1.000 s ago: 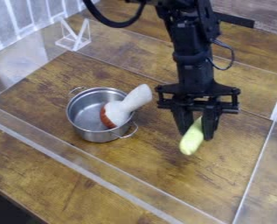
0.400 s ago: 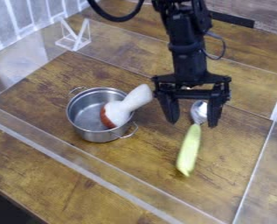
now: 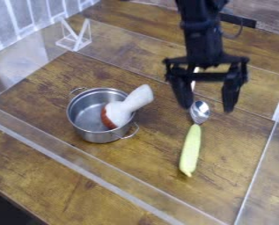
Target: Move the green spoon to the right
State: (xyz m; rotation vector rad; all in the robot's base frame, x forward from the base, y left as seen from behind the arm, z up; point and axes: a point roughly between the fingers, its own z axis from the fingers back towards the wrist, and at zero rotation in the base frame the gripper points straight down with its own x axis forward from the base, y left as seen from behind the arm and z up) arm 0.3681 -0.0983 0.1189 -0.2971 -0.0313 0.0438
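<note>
Jaws spread wide above the green spoon (image 3: 194,141) lying free toward the counter's right edge; best lifted straight clear.

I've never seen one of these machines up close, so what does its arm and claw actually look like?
The arm is black all over, a slim column of stacked segments coming down from the top of the picture. Dark cables loop beside it near the top. At its end a wide black crossbar carries the claw, which has two thin, dark prongs. I can't make out any markings or labels at this picture size.
</note>
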